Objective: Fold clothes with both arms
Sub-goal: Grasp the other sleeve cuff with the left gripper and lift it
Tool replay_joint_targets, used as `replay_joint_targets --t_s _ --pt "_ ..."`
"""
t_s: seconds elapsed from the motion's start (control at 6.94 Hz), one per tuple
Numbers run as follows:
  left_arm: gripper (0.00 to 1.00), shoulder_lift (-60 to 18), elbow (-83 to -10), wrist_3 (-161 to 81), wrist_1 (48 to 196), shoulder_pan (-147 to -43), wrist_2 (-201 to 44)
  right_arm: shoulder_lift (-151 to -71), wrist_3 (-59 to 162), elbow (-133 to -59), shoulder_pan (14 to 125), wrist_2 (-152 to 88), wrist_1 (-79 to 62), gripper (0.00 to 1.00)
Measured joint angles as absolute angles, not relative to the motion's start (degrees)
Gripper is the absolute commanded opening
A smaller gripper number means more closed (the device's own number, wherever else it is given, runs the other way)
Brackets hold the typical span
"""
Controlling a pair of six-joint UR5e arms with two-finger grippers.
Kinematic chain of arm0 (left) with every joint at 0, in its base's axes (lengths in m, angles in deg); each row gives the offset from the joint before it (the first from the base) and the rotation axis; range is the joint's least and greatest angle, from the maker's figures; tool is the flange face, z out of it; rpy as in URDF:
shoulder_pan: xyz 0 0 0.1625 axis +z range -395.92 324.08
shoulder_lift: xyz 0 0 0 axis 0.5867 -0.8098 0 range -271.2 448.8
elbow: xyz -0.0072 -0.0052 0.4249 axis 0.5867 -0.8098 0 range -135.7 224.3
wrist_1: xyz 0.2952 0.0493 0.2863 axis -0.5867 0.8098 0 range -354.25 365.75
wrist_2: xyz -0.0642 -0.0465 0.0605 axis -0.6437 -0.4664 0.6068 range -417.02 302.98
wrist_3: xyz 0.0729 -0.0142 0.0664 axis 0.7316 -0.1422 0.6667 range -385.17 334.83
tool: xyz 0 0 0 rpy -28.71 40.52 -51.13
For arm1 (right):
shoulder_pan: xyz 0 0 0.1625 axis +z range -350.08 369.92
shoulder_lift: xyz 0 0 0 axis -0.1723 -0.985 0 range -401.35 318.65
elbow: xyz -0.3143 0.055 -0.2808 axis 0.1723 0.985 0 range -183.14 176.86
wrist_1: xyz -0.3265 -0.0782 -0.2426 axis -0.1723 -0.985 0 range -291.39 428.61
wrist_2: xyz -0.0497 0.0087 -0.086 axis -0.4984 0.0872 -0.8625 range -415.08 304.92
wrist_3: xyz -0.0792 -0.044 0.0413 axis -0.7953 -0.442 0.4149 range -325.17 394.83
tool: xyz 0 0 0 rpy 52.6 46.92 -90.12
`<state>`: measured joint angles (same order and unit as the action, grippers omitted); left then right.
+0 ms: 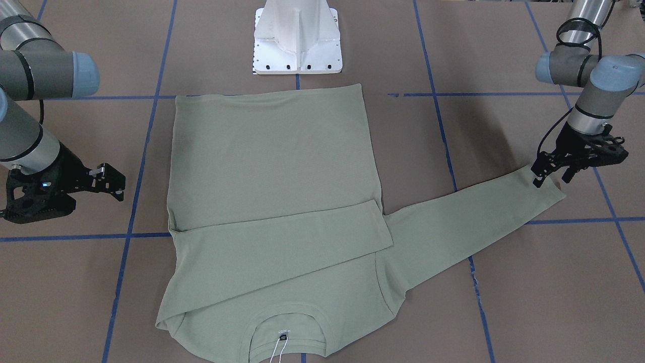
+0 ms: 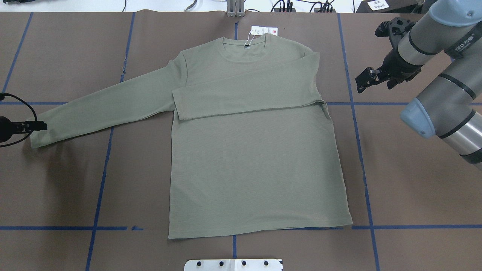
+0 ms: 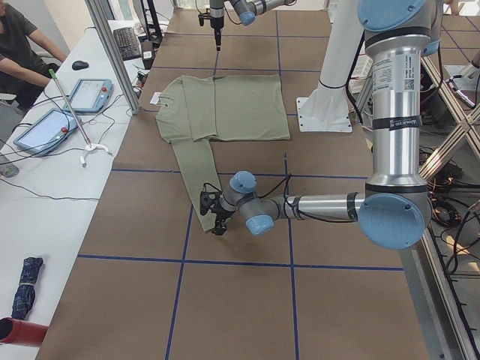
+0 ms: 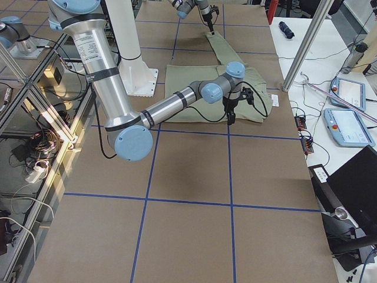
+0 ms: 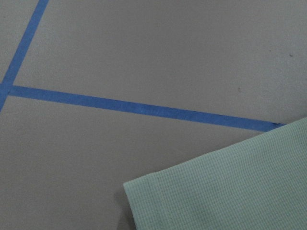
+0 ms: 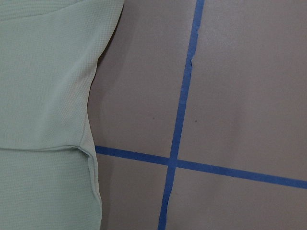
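Observation:
The pale sage-green shirt (image 2: 256, 158) lies flat on the brown table with its collar on the far side, and it also shows in the front view (image 1: 272, 161). One sleeve is folded across the chest (image 2: 244, 96). The other sleeve stretches out to the robot's left, and its cuff (image 5: 230, 191) shows in the left wrist view. My left gripper (image 1: 552, 177) hovers at that cuff end with its jaws apart and holds nothing. My right gripper (image 2: 364, 79) is open and empty, beside the shirt's shoulder edge (image 6: 43, 96) and off the cloth. A white hang tag (image 2: 263, 31) lies beyond the collar.
The white pedestal base (image 1: 297, 40) stands right behind the shirt's hem. Blue tape lines (image 6: 184, 96) grid the brown table cover. In the left side view a white side table with tablets (image 3: 45, 127) runs along the far edge, and a person sits there.

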<state>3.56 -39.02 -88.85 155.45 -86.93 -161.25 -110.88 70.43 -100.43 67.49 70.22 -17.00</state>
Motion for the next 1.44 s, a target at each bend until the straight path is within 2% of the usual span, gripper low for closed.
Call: replay_joint_targets --t_s 0.14,0.43,0.72,1.44 --pt "0.58 3.5 -39.0 -89.0 155.5 -86.9 -161.3 -110.9 70.4 -100.4 67.5 70.2 -17.0 1.00" --pt "0.26 3.5 -38.9 -89.2 155.4 -86.9 -161.3 -110.9 70.4 -100.4 67.5 70.1 -17.0 1.00" --pt "0.00 3.5 -38.9 -89.4 155.4 -86.9 -161.4 -110.8 70.4 -100.4 67.4 70.1 -17.0 1.00" --pt "0.00 3.6 -41.7 -89.5 155.3 -86.9 -163.3 -111.5 70.4 -100.6 67.8 70.4 -16.9 1.00"
